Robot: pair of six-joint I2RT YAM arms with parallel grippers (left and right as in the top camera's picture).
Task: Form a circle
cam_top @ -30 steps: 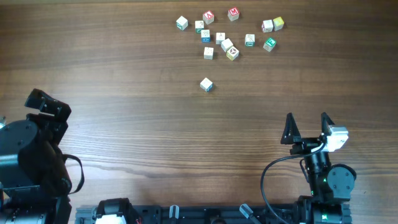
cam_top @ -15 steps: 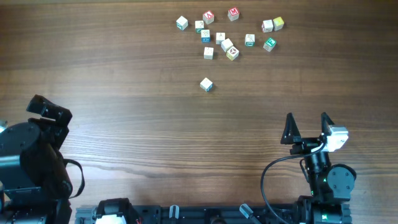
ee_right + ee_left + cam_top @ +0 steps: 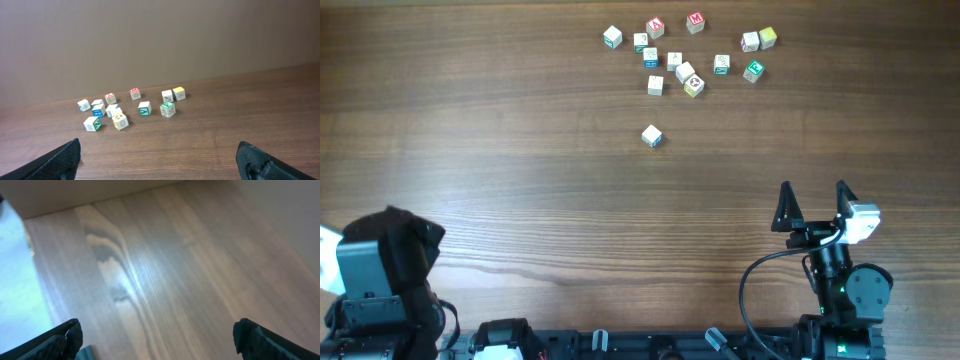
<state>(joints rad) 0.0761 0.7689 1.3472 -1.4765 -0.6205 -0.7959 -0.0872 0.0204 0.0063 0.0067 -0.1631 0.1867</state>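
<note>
As the right arm (image 3: 840, 285) sits folded back, fingers (image 3: 786, 205) spread wide

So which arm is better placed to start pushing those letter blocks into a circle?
Right. The right gripper, open, faces the blocks and sits nearer; the left gripper sees no blocks.

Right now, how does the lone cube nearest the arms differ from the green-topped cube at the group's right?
The lone cube stands apart from the rest; the green-topped cube sits near others on the right. The lone cube's top is pale; the green-topped cube's is green with a white mark. Both are small cubes.
</note>
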